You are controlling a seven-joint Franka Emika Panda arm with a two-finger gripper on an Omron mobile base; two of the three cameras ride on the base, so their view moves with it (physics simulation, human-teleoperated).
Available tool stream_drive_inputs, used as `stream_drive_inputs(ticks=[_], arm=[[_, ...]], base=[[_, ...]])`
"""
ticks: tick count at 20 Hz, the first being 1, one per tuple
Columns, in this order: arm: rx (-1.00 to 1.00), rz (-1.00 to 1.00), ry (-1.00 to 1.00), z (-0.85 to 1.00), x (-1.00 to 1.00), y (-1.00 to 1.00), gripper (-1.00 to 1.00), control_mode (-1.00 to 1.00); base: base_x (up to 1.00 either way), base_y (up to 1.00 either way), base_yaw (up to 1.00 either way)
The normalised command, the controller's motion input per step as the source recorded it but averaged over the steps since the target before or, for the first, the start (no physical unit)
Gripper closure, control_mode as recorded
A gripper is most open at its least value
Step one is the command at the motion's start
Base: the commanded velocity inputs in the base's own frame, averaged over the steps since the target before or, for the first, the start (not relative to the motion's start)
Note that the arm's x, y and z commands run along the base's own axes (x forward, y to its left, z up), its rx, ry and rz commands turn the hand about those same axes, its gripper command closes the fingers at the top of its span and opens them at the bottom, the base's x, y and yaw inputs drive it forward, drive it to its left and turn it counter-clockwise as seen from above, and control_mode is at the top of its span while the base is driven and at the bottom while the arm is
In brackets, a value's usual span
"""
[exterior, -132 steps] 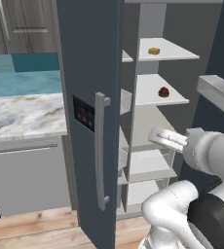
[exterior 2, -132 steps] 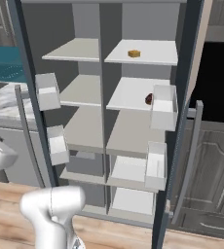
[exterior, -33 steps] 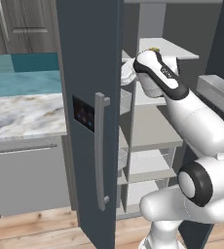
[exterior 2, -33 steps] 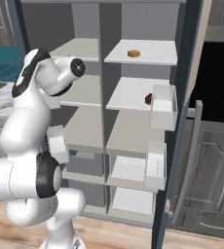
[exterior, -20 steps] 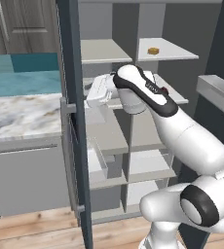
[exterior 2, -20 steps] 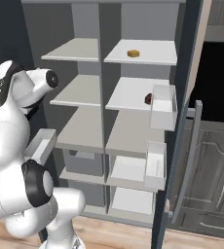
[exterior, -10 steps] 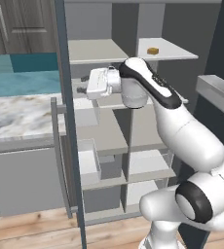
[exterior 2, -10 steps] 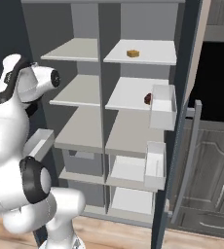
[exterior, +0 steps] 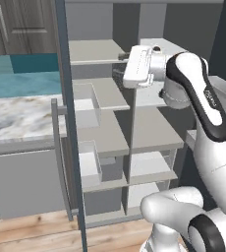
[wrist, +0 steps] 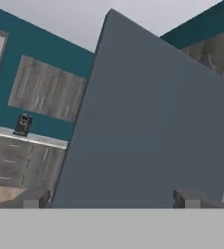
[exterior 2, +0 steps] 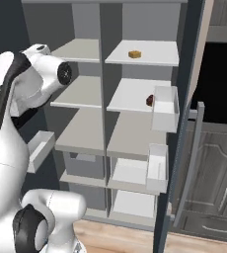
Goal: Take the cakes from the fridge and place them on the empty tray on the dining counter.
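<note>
With jaws spread wide and empty, the gripper (wrist: 109, 197) faces the fridge's left door (wrist: 153, 136), both cakes (yellow-orange cake (exterior 2: 134, 54), red-brown cake (exterior 2: 149, 101)) off toward three o'clock of the hand in the right base view.

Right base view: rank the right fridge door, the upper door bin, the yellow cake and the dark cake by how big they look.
1. Right fridge door, by far.
2. Upper door bin.
3. Yellow cake.
4. Dark cake, but it is partly hidden behind the bin, so its rank against the yellow cake is unsure.
</note>
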Motion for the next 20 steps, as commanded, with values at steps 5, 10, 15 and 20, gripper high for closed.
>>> stream_drive_inputs(ticks=[5, 10, 15, 20], arm=[[-0.28, -0.41, -0.01, -0.15, -1.0, -0.33, -1.0, -1.0], [-0.16, -0.51, 0.0, -0.28, -0.95, -0.32, -1.0, -1.0], [0.0, -0.57, 0.0, 0.0, -0.76, -0.35, -1.0, -1.0], [0.01, -0.47, -0.01, 0.38, -0.66, -0.63, -1.0, -1.0]], base=[[0.0, 0.0, 0.0], [0.0, 0.0, 0.0], [0.0, 0.0, 0.0], [0.0, 0.0, 0.0]])
